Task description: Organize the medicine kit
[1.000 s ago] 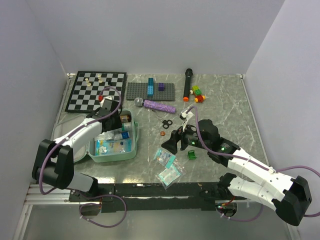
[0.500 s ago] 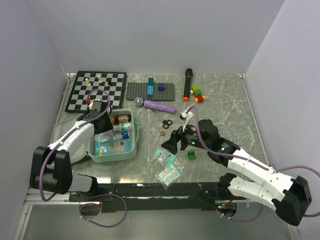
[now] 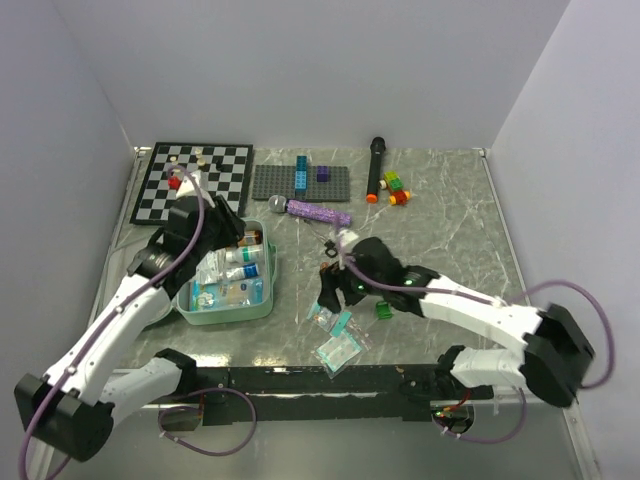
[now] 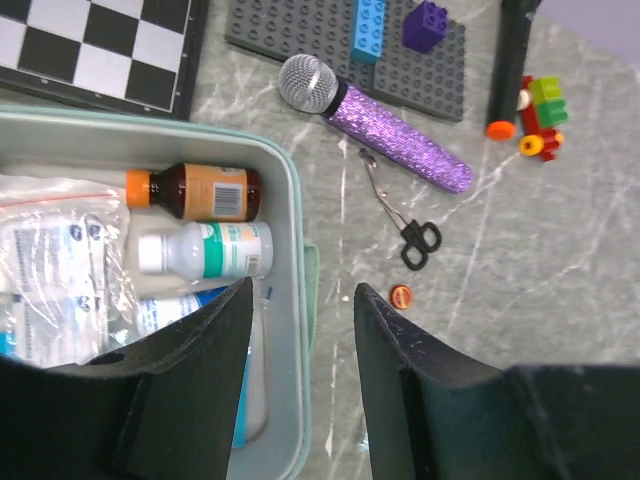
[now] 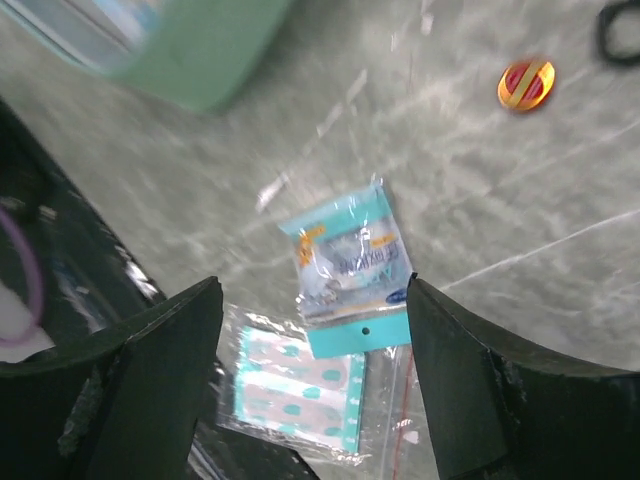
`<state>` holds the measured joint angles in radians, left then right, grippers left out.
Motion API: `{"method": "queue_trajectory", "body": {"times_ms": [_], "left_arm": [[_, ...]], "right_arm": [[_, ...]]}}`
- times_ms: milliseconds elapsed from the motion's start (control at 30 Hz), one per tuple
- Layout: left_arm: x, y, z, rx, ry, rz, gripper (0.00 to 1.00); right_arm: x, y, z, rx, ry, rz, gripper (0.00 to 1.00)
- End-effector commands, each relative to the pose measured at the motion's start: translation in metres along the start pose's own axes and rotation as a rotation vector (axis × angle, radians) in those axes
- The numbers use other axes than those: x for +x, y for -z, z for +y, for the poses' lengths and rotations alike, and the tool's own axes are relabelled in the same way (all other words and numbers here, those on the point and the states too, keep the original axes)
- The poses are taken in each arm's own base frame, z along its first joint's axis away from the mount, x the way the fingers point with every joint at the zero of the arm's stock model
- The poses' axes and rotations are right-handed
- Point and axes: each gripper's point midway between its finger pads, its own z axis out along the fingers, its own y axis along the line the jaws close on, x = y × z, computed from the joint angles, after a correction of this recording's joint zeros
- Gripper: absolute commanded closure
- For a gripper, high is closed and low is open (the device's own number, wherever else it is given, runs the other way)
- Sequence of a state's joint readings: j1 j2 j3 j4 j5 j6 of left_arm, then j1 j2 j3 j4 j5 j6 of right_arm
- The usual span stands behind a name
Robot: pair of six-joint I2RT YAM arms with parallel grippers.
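Right gripper [image 5: 312, 290] has advanced over the sachet [image 5: 350, 265], which lies below, between its wide, empty jaws. Left gripper [image 4: 303, 300], raised, stands half-spread and empty above the medicine kit [image 4: 292, 200] rim.

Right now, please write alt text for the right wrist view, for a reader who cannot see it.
The open right gripper hangs above a small clear packet with a teal strip, lying on the grey marbled table. A second packet lies lower in the frame; the mint-green medicine kit shows blurred at top left.
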<state>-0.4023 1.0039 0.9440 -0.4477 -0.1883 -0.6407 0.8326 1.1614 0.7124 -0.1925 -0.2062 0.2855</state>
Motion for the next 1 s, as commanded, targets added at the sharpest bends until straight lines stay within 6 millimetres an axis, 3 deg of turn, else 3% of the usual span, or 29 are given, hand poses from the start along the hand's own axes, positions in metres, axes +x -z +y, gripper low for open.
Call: {"method": "queue_trajectory", "body": {"times_ms": [0, 233, 600, 700, 967], "left_arm": [[0.014, 0.009, 0.001, 0.049, 0.101, -0.023, 0.5], [0.023, 0.028, 0.02, 0.046, 0.154, -0.083, 0.5], [0.023, 0.041, 0.036, 0.006, 0.156, -0.131, 0.48], [0.02, 0.043, 0.037, 0.005, 0.148, -0.141, 0.48], [0.01, 0.05, 0.038, -0.005, 0.132, -0.175, 0.48]], "right_arm": [[0.036, -0.018, -0.006, 0.128, 0.085, 0.159, 0.21], [0.054, -0.039, -0.011, 0.182, 0.063, 0.218, 0.23], [0.056, -0.073, -0.018, 0.231, 0.043, 0.287, 0.3], [0.059, -0.076, -0.018, 0.226, 0.049, 0.303, 0.37], [0.047, -0.064, -0.015, 0.225, 0.059, 0.267, 0.73]]}}
